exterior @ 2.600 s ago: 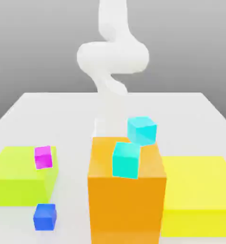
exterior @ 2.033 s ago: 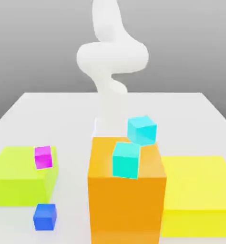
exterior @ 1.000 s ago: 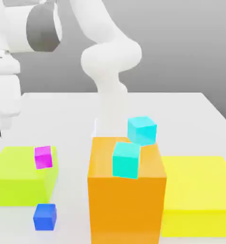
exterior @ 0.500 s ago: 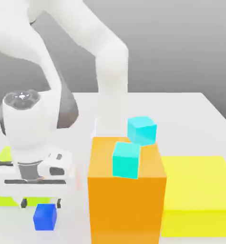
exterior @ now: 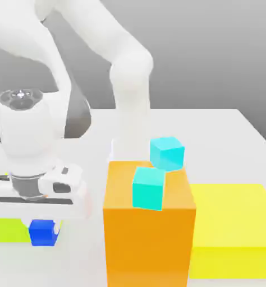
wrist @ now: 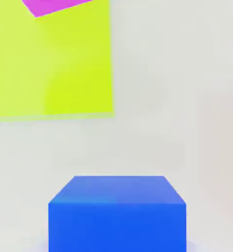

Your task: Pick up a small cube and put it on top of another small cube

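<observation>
Blue cube: in the exterior view's lower left, between the fingers of the gripper (exterior: 44, 226), in front of the lime-green block (exterior: 9, 230)
Grip: closed onto the blue cube (exterior: 43, 234), parted by no more than its width
Handling: probably light and stiff, unlikely to crush; smooth faces could slip if pinched off-centre
Hold: two opposite upright sides, at mid-height, top face kept level
Exterior view: adds the orange block (exterior: 149, 246), the two cyan cubes (exterior: 148, 189) and the yellow block (exterior: 233, 216)
Hand view: adds a magenta cube's corner (wrist: 52, 5) over the lime-green block, and the blue cube's clean top face
</observation>
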Robot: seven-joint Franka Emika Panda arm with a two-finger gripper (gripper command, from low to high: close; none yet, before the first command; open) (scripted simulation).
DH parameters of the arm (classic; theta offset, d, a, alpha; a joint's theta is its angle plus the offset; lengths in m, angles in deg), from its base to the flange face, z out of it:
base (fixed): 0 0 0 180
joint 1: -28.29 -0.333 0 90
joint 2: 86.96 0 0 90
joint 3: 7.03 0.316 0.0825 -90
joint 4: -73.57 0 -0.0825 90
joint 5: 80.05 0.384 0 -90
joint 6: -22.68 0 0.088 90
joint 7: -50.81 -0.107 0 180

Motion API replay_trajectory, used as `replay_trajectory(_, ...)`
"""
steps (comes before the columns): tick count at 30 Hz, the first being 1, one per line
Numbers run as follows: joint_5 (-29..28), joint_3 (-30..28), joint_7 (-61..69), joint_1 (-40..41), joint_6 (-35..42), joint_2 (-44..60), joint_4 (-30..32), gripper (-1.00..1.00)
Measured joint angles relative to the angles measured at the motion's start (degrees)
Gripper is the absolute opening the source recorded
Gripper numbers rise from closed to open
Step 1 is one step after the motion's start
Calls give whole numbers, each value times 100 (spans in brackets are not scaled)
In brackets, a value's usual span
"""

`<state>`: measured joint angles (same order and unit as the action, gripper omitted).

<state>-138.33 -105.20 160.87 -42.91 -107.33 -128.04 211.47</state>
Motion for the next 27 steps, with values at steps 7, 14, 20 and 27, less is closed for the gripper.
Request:
replay_trajectory(7,971,2215,-1228,1530,1002,40,-235,-100)
replay_trajectory(14,1691,3702,-2942,1923,1804,83,-559,-100)
replay_trajectory(20,2414,4358,-4491,1647,2064,550,-812,-100)
replay_trajectory(27,3630,4402,-6034,902,1808,1652,-1006,-100)
